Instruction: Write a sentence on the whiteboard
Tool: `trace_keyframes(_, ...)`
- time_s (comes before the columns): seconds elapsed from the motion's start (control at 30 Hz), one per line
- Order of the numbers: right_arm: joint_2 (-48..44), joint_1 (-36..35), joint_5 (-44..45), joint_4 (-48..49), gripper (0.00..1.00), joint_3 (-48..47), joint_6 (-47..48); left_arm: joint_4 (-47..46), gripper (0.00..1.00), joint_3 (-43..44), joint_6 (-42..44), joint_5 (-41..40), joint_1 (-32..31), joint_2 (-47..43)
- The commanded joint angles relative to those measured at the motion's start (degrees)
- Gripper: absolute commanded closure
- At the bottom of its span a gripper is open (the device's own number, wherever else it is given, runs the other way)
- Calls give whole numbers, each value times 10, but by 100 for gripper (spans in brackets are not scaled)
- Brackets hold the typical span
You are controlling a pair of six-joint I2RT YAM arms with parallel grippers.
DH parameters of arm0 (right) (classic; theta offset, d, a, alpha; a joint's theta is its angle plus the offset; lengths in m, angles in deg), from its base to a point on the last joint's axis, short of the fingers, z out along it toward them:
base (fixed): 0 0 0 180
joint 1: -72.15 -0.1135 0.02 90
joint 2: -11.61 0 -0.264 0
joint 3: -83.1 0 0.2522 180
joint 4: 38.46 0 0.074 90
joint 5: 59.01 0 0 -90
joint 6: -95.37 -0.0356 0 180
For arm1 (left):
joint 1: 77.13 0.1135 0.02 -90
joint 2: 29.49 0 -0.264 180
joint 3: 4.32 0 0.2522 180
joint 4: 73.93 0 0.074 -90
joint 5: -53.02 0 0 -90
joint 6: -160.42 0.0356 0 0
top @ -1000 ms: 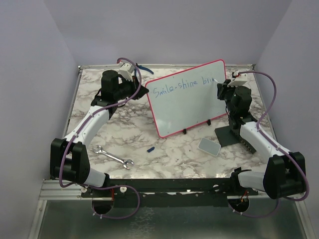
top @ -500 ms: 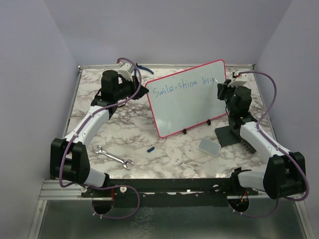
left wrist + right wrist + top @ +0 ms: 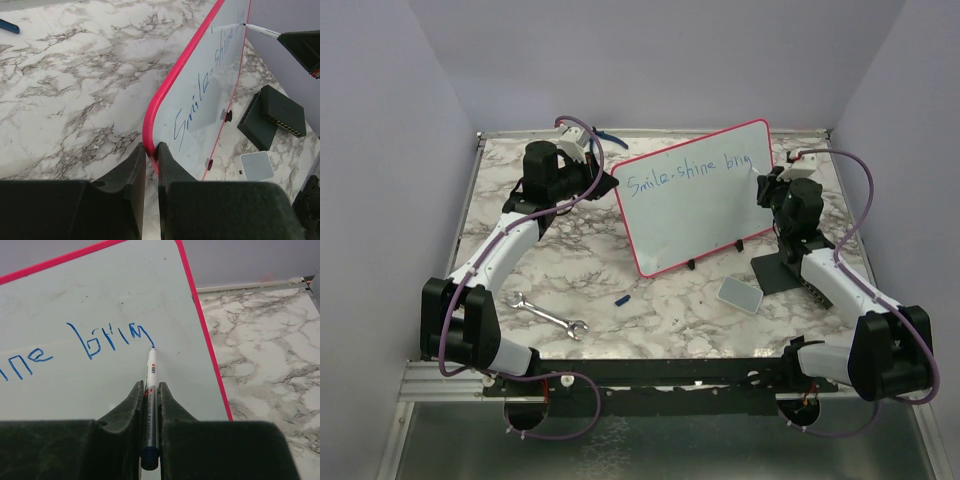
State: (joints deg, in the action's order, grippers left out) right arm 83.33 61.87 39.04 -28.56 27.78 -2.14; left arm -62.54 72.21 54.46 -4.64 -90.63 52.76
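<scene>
i'm looking at a marble-patterned surface (image 3: 650, 300). the whiteboard (image 3: 690, 225) stands on its small black feet toward the back right. in front of it lie a wrench (image 3: 548, 316) at left, a small blue cap (image 3: 623, 298), and a grey pad (image 3: 740, 294) just beside a black block (image 3: 772, 272).

Red-framed white whiteboard (image 3: 700, 220), blue sentence (image 3: 692, 171), marbled table (image 3: 660, 310)

High overview; wrist close-ups on whiteboard (image 3: 695, 215)

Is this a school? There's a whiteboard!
Probably not a school: more like a robot test booth. A left arm and right arm are bolted at a marble-pattern table, plain walls close it in, and the right arm holds a marker to the whiteboard.
</scene>
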Motion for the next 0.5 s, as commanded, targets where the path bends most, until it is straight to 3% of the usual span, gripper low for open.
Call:
trace_keyframes(0.0, -11, 2, -31, -15, 99, 12, 2, -16, 100, -4, 17, 8, 2, -22)
trace_keyframes(0.47, -30, 2, -49, -1, 99, 18, 3, -16, 100, -4, 17, 6, 2, -22)
